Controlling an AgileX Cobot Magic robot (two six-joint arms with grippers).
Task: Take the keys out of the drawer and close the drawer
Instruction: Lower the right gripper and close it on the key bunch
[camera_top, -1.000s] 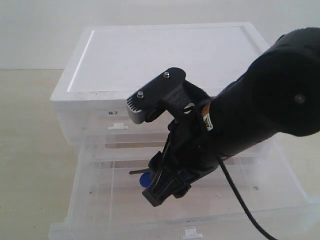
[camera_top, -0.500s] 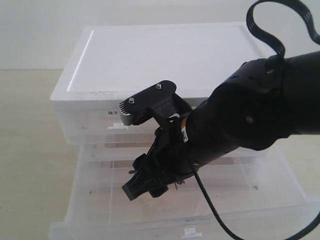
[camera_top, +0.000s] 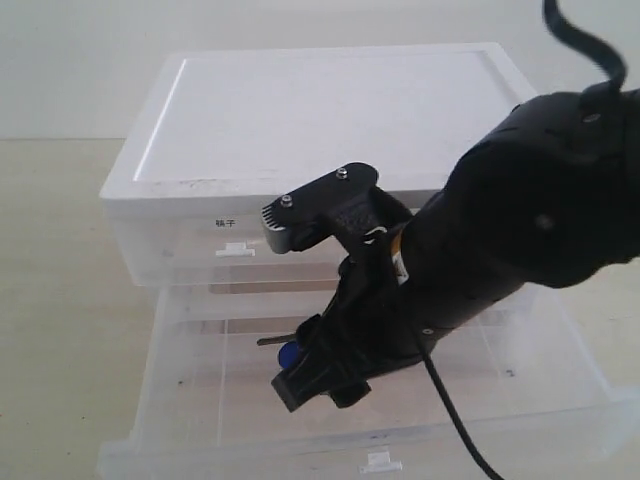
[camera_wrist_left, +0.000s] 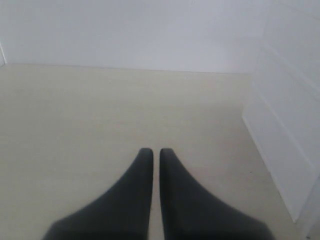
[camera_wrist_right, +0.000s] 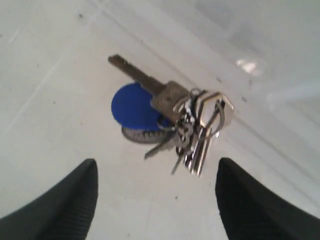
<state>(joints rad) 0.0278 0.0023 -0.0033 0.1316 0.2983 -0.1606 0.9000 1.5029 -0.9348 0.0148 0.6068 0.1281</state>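
The step in hand is the grasp. The right gripper (camera_wrist_right: 156, 167) hangs inside the pulled-out translucent plastic drawer (camera_top: 190, 410), jaws wide apart and empty. The bunch of silver-grey metal keys (camera_wrist_right: 167, 117) with a round blue fob lies on the drawer floor between them. Next, I judge, it must descend and close on the bunch, then lift it out. The left gripper (camera_wrist_left: 151, 154) is over the pale table (camera_wrist_left: 75, 110), jaws almost together and holding nothing.

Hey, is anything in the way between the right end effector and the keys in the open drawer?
Nothing visible. The right end effector is open just over the keys, which lie uncovered on the floor of the drawer. Nothing lies between them.
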